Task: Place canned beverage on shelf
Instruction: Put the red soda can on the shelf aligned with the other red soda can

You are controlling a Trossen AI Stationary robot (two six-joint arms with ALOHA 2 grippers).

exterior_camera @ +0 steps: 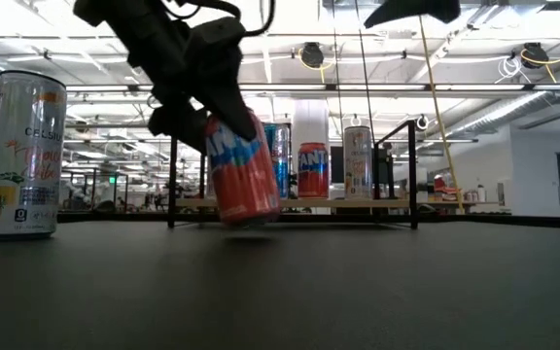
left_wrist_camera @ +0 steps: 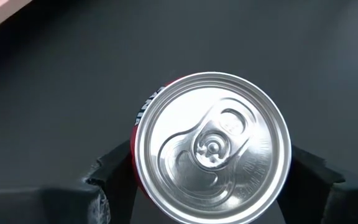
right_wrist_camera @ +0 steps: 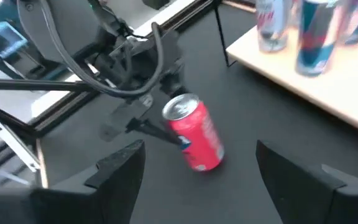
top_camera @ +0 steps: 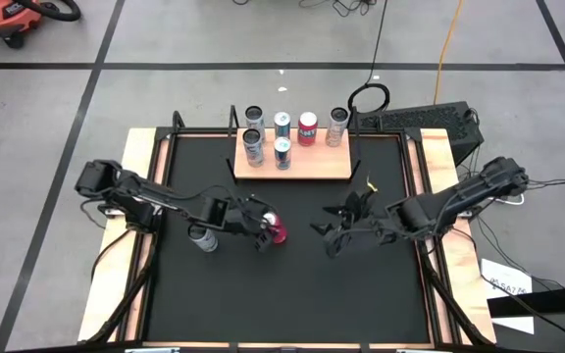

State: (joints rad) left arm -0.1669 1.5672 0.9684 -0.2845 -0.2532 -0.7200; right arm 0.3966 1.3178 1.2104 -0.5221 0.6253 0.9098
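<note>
Over your black desk (top_camera: 292, 294), left gripper (top_camera: 266, 231) fingers clamp the tilted red can (exterior_camera: 244, 167); right gripper (top_camera: 339, 235) fingers spread wide nearby.

On the tall white and silver can (exterior_camera: 22, 156) standing on the black table I read "CEL". The red can (exterior_camera: 242, 167) I hold tilted shows "AN" in white letters. A red can (exterior_camera: 311, 171) on the shelf reads "ANT".
</note>
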